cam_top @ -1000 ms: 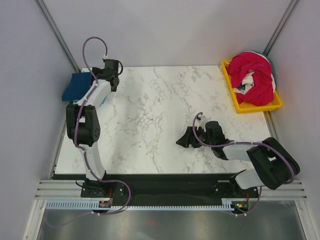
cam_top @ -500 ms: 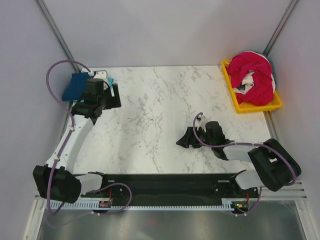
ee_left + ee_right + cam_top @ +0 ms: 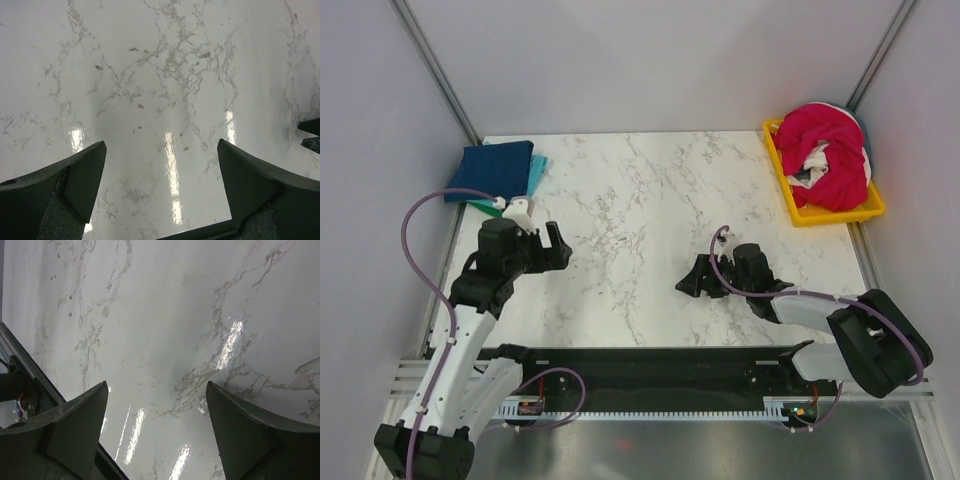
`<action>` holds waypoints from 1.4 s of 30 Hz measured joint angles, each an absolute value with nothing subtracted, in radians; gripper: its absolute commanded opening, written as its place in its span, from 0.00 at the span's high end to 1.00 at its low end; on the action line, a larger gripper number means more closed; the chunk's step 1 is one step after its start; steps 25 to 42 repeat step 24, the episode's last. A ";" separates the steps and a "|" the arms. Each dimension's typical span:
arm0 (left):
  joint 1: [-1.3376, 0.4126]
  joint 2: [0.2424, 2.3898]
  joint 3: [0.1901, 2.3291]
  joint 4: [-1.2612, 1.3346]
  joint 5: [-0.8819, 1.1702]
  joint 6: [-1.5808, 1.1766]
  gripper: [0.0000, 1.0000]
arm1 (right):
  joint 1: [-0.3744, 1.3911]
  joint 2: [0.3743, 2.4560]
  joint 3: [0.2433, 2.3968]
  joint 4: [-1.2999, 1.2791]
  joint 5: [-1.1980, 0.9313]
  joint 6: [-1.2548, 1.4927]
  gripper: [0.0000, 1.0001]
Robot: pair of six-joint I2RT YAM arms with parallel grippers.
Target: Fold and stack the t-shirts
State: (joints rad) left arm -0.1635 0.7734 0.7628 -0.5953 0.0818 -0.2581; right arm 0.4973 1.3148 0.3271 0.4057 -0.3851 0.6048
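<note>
Navy tee (image 3: 490, 170) lies folded in the far-left bench (image 3: 620, 200) corner, long axis left-to-right. Left end effector (image 3: 161, 150) and right end effector (image 3: 156, 387) both gape wide.

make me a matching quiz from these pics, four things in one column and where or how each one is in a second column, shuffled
Column one
1. navy t-shirt
2. magenta-red t-shirt
3. left gripper
4. right gripper

Column two
A. heaped in the yellow tray at the far right corner
B. folded flat at the far left corner of the table
C. open, holding nothing, right of centre
D. open, holding nothing, on the left side

Pairs: 1-B, 2-A, 3-D, 4-C
</note>
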 measured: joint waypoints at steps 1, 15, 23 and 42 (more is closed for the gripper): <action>-0.165 0.780 0.763 -0.593 0.093 -0.261 0.01 | 0.497 1.313 0.327 0.402 -0.384 0.607 0.11; -0.277 0.813 0.762 -0.588 0.163 -0.265 0.00 | 0.503 1.278 0.331 0.342 -0.355 0.642 0.05; -0.324 0.713 0.733 -0.588 0.159 -0.287 0.01 | 0.514 1.271 0.344 0.313 -0.332 0.652 0.02; -0.332 0.712 0.729 -0.589 0.159 -0.289 0.01 | 0.516 1.266 0.344 0.309 -0.326 0.652 0.02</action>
